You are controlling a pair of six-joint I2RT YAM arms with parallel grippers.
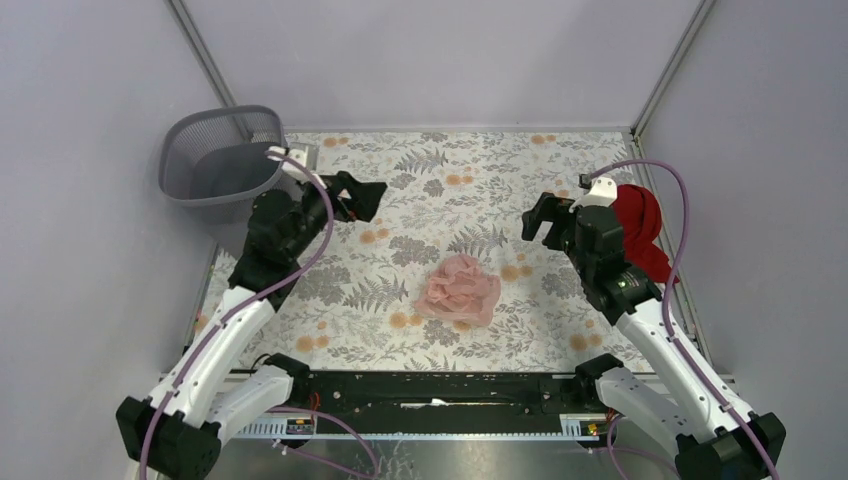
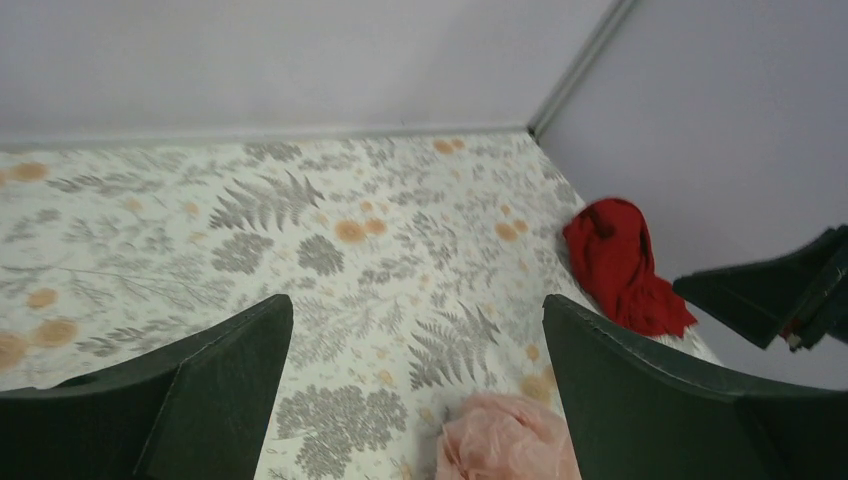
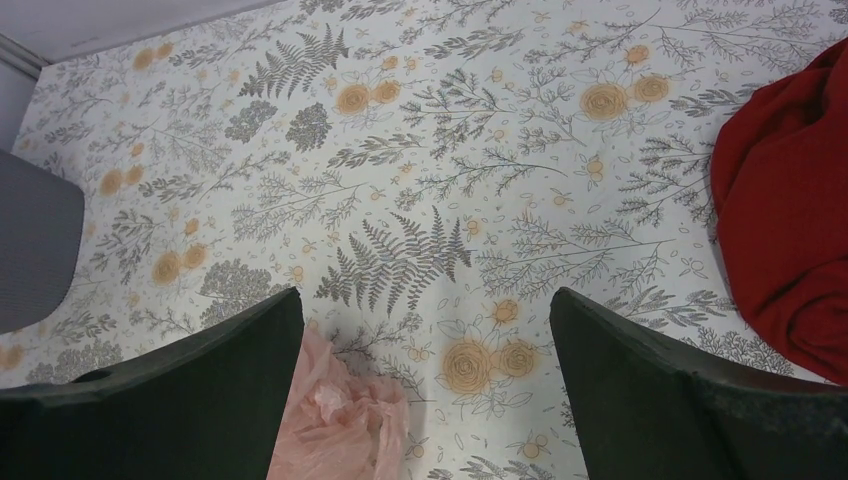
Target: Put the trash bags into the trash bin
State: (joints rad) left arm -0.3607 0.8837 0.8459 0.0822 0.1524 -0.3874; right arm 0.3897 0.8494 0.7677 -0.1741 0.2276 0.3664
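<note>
The patterned tabletop (image 1: 450,170) was bounded by pale walls at the far, left and right sides, with the arm bases along its near edge; its far half and middle lay open between the two arms. The trash bin (image 1: 205,130) occupied the far-left corner, close against the left wall, mouth open upward and tilted toward the camera. The red cloth bundle (image 1: 640,225) lay at the right edge, against the right wall. The trash bags (image 1: 458,288), one crumpled pale-pink mass, rested on the tabletop slightly nearer than centre, well apart from the bin and from the bundle, and apart from both arms. The left tool (image 1: 365,200) was held just beside the bin, jaws spread wide and empty; the right tool (image 1: 540,225) was held just left of the bundle, likewise spread wide and empty. The left wrist view showed the far-right corner, the bundle (image 2: 620,265), the bag's upper folds (image 2: 505,440) and the right tool (image 2: 790,295) at its margin, but not the bin. The right wrist view showed the bag (image 3: 345,420) beside its left finger, the bundle (image 3: 790,220) at its right margin, and a grey mesh surface (image 3: 35,250) at its left margin.
</note>
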